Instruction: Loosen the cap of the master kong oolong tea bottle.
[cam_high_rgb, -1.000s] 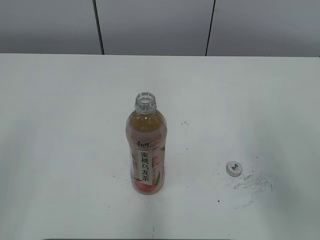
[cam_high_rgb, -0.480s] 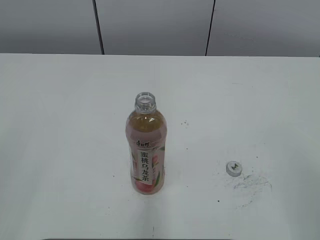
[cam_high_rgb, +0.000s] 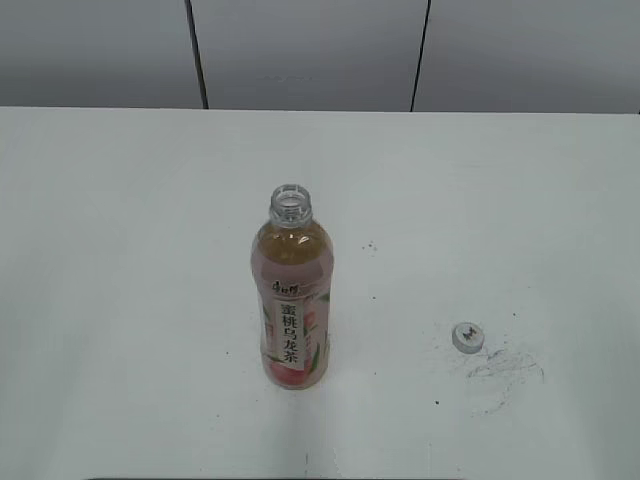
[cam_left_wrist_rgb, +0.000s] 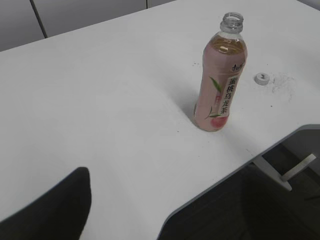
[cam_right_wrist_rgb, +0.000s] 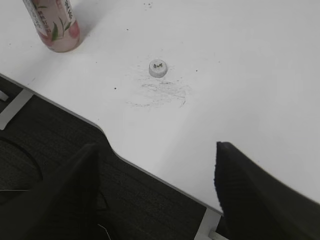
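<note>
The master kong oolong tea bottle (cam_high_rgb: 291, 300) stands upright near the table's middle, its neck open with no cap on it. It also shows in the left wrist view (cam_left_wrist_rgb: 220, 85), and its base shows in the right wrist view (cam_right_wrist_rgb: 54, 25). The cap (cam_high_rgb: 467, 337) lies logo-up on the table to the bottle's right, and shows in the left wrist view (cam_left_wrist_rgb: 261, 78) and the right wrist view (cam_right_wrist_rgb: 157, 68). My left gripper (cam_left_wrist_rgb: 160, 195) shows one dark finger at the lower left, far from the bottle. My right gripper (cam_right_wrist_rgb: 156, 147) is open and empty over the table's front edge, short of the cap. Neither gripper shows in the exterior view.
The white table (cam_high_rgb: 130, 250) has grey scuff marks (cam_high_rgb: 505, 365) just right of the cap. Its curved front edge (cam_right_wrist_rgb: 100, 132) and the dark floor below show in both wrist views. Grey wall panels (cam_high_rgb: 300, 50) stand behind the table.
</note>
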